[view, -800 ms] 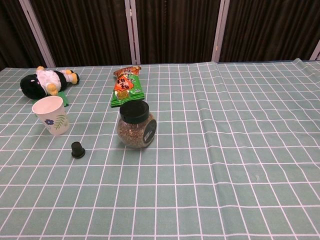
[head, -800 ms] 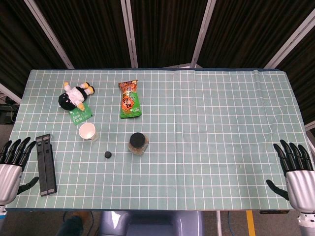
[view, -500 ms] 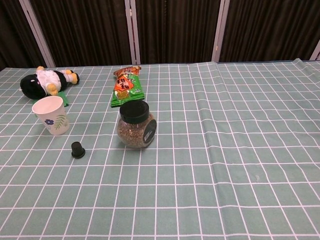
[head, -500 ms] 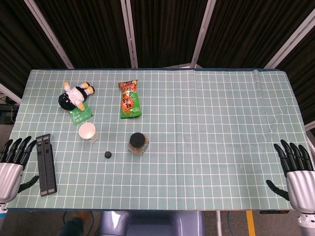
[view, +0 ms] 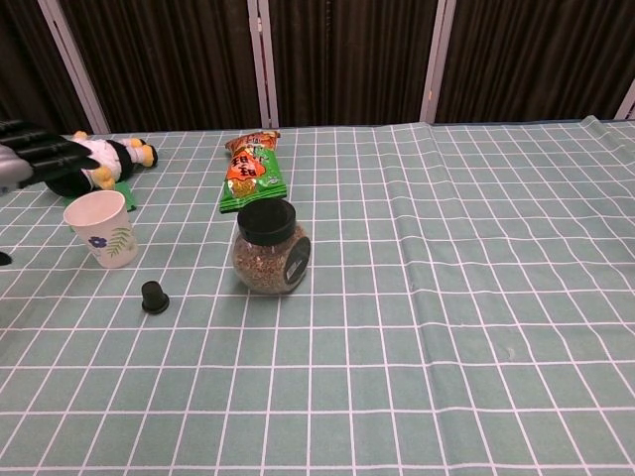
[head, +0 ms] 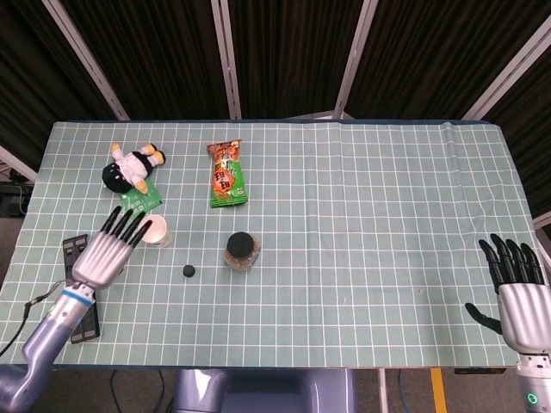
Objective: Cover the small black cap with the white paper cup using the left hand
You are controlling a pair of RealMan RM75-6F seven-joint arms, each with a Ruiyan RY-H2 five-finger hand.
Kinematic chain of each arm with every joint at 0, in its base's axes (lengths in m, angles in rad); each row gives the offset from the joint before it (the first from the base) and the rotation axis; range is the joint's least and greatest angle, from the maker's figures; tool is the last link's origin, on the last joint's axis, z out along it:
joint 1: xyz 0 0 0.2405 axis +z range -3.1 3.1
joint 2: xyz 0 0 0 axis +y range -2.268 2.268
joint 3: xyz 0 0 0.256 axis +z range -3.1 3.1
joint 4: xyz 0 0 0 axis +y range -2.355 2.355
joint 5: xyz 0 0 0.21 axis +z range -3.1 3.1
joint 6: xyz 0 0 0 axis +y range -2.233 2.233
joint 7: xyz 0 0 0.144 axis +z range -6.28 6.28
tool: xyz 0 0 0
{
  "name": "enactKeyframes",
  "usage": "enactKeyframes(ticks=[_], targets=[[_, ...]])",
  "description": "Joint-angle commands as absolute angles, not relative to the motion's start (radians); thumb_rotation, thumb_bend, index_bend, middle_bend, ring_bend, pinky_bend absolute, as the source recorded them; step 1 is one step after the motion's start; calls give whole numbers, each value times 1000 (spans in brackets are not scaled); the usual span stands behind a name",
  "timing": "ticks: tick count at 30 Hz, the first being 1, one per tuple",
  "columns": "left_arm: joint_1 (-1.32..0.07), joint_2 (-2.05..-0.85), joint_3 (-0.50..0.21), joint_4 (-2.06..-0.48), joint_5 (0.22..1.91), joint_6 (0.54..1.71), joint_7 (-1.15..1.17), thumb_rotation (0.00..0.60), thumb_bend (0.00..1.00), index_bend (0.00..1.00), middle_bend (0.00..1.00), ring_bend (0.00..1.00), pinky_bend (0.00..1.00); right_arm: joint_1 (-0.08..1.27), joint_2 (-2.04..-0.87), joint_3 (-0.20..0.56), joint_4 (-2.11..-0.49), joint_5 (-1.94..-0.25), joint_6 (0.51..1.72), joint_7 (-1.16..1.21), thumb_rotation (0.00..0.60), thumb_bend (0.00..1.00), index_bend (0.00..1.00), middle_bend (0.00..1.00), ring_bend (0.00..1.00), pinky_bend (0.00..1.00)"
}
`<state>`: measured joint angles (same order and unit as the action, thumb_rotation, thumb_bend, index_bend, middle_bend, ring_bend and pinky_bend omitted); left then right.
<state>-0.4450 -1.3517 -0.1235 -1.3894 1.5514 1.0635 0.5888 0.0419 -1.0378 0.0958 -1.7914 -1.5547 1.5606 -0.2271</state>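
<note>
Since the earlier frame the left hand [head: 110, 255] has swung in from the bench's left edge and now hovers just left of the cup [head: 155, 231], over the black stand [head: 81, 292]. Its fingers [head: 126, 225] are spread and straight, holding nothing; in the head view the tips reach the cup's rim, but contact cannot be confirmed. The chest view shows dark fingers and part of the silver palm at the left border, above and behind the cup. The right hand [head: 515, 297] sits at the bench's right edge, fingers apart, empty, well away from the work.

The cup stands upright, mouth up, on the green checked bench [head: 370, 224]. The cap [head: 188, 271] lies just beside it on the near right, apart from it. A jar [head: 242, 250] with a black lid stands near the cap on the right.

Risks, as judged from this position:
- Paper cup is light and empty; a straight finger striking the rim would likely tip it or push it toward the cap.
- Cup must be inverted before covering; a loose or one-sided grip could let it slip or crush during the turn.
- Cap is small; a lowering cup rim could clip it and knock it aside.
- Jar stands close on the right; a wide swing could hit it.
- Plush toy [head: 129, 169] and green packet [head: 140, 198] lie just behind the cup, limiting approach from the far side.
</note>
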Motion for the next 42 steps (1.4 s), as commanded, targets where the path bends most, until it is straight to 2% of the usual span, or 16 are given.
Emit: enactKeyframes(ticks=[1,13,17,19,21,24,28,31,36,38,42], targets=[[-522,-1430,-129,-1284,1556,1008,560,600,0,0,0,0,0,44,-1043,96,-1786,-1549,1557,-233,600,0,0,0,0,0],[-602,-1513,-107,-1122,1570,987,569,600,0,6,0,0,0,52,-1062,102,-1767,-1505,1537,-258,600,0,0,0,0,0],[-615,-1533,-102,-1079,1571,987,573,600,0,91,61,19,12,54,-1064,102,-1765,-1500,1533,-261,600,0,0,0,0,0],[-626,-1547,-98,-1054,1566,981,571,600,0,159,124,81,72,56,-1065,103,-1764,-1497,1532,-260,600,0,0,0,0,0],[-632,-1565,-94,-1029,1581,1007,544,600,0,293,262,208,214,57,-1065,104,-1763,-1495,1531,-258,600,0,0,0,0,0],[-632,-1590,-82,-986,1597,1040,497,600,0,471,431,362,371,57,-1063,105,-1763,-1494,1532,-253,600,0,0,0,0,0],[-626,-1614,-80,-946,1588,1068,456,600,0,516,465,407,422,56,-1060,106,-1764,-1494,1537,-244,600,0,0,0,0,0],[-616,-1616,-95,-940,1559,1083,405,600,0,524,471,410,426,56,-1058,105,-1764,-1495,1538,-240,600,0,0,0,0,0],[-587,-1589,-160,-1020,1455,1090,200,600,0,526,466,408,425,56,-1056,102,-1766,-1498,1539,-235,600,0,0,0,0,0],[-567,-1565,-211,-1089,1372,1069,37,600,0,525,457,403,425,55,-1054,101,-1769,-1500,1540,-234,600,0,0,0,0,0],[-551,-1528,-255,-1160,1281,1004,-141,600,0,523,451,399,426,55,-1053,99,-1772,-1505,1541,-233,600,0,0,0,0,0]])
